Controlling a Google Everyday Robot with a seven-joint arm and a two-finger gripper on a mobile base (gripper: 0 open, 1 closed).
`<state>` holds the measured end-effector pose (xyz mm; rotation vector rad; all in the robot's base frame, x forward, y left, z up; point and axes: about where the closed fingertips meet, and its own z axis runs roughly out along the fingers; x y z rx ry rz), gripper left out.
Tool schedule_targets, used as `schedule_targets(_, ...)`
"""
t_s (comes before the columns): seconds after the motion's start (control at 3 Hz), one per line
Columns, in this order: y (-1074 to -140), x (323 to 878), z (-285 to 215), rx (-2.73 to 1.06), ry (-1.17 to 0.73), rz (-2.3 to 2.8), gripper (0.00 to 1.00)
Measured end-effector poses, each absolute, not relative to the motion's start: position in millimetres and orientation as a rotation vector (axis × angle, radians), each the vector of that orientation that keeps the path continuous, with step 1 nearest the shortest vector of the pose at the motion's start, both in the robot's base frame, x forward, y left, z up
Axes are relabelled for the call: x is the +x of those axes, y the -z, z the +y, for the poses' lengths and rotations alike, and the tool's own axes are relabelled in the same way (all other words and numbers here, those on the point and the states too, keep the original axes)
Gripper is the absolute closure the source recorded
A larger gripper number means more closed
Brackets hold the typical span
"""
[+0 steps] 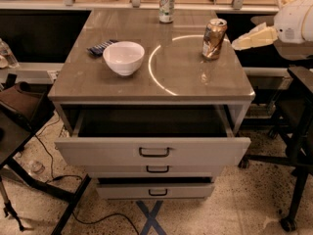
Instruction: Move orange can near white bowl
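Observation:
The orange can (214, 38), dented and coppery with a silver top, stands upright near the right edge of the grey cabinet top (186, 87). The white bowl (123, 58) sits on the left half of the top, well apart from the can. My gripper (238, 43), cream-coloured, comes in from the right at can height. Its tip is just off the cabinet's right edge, a short way right of the can and not touching it.
A white-and-green can (167, 6) stands at the back middle of the top. A flat dark blue striped object (100, 47) lies behind the bowl on the left. The top drawer (151, 151) is pulled out. A black stand (298, 111) is on the right and dark furniture (19, 111) on the left.

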<state>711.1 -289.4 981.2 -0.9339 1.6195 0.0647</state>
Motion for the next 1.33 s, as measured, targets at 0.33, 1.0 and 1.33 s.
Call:
schedule_targets(0.33,-964,737,-270,-0.873,-0.149,1.644,0.00)
schedule_targets(1.0,-927,788,-233,-0.734,-0.345,1.685,0.00)
schedule_targets(1.33,-913,800,-223,-0.678,-0.414,1.686,0.15)
